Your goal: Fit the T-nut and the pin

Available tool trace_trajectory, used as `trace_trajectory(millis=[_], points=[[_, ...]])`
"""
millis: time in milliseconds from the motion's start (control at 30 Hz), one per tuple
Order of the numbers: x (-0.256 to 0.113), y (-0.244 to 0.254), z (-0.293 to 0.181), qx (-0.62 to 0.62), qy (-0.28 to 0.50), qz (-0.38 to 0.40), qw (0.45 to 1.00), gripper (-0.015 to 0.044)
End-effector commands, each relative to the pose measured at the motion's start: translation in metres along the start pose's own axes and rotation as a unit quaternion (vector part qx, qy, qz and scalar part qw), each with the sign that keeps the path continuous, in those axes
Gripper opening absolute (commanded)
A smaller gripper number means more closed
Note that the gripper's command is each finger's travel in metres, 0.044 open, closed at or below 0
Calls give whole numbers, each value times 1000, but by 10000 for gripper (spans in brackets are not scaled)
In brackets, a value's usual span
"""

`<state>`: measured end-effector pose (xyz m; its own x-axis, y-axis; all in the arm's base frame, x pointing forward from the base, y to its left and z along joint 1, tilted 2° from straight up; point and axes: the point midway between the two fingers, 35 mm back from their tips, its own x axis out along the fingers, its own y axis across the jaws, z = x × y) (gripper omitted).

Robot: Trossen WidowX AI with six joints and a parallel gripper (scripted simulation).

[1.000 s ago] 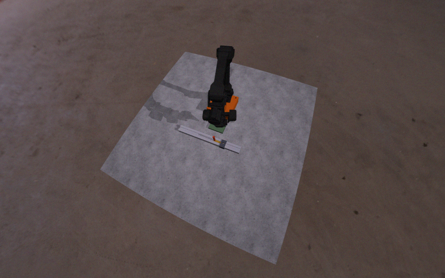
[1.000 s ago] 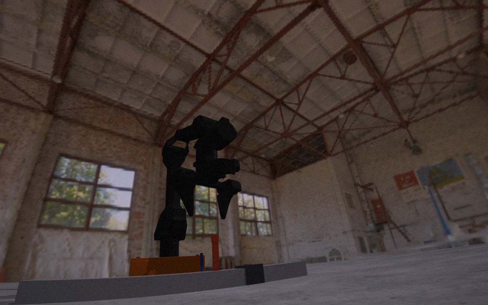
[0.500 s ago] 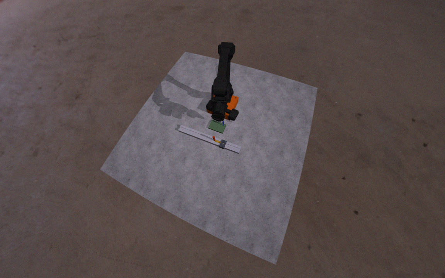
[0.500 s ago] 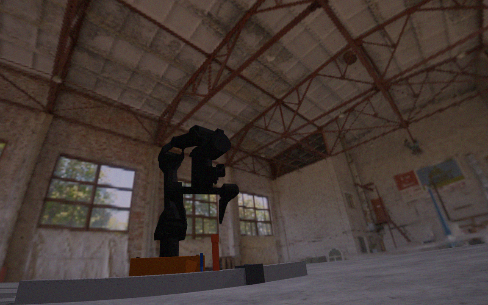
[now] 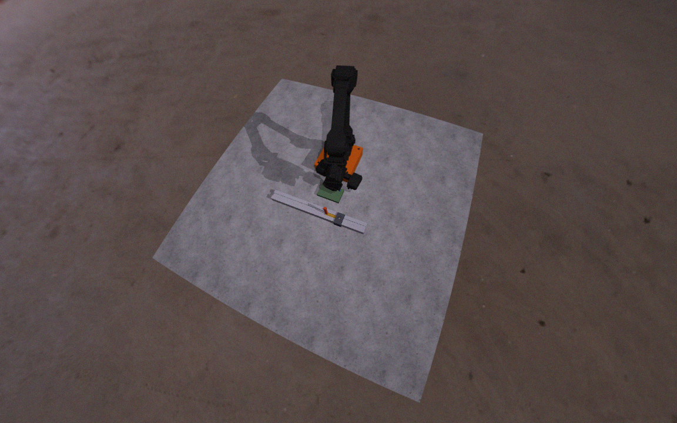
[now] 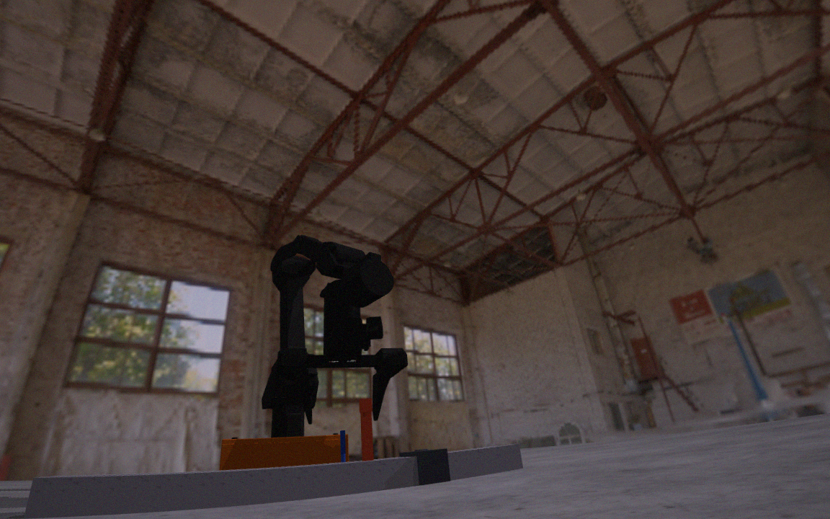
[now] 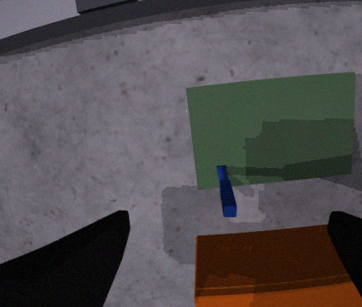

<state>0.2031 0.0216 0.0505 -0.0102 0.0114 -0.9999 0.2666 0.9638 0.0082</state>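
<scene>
My gripper (image 6: 342, 420) (image 7: 229, 222) is wide open and empty, above the blue pin (image 6: 342, 446) (image 7: 227, 194), which lies between the fingertips in the wrist view. The pin stands upright near one corner of the green tray (image 5: 329, 196) (image 7: 275, 98). The aluminum rail (image 5: 293, 201) (image 6: 212, 485) (image 7: 14, 21) carries the dark bracket (image 5: 339, 219) (image 6: 432, 466) (image 7: 100, 5). The brass T-nut (image 5: 331, 215) shows as a yellow strip along the slot, running up to the bracket; its far end is hidden there. Its orange handle (image 5: 325, 210) (image 6: 366, 429) sticks up beside the bracket, free of the fingers.
The orange base block (image 5: 354, 157) (image 6: 282, 453) (image 7: 266, 256) is close behind the tray, beneath one finger in the wrist view. The rail lies on the other side of the tray. The grey mat (image 5: 298, 273) is under everything.
</scene>
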Motion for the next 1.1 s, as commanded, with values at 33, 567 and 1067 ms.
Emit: trace_trajectory(millis=[33, 567, 1067], points=[[8, -1, 0, 1, 0, -2, 1000, 440], [35, -1, 1, 2, -1, -2, 1000, 440], [55, -2, -1, 1, 0, -2, 1000, 414]])
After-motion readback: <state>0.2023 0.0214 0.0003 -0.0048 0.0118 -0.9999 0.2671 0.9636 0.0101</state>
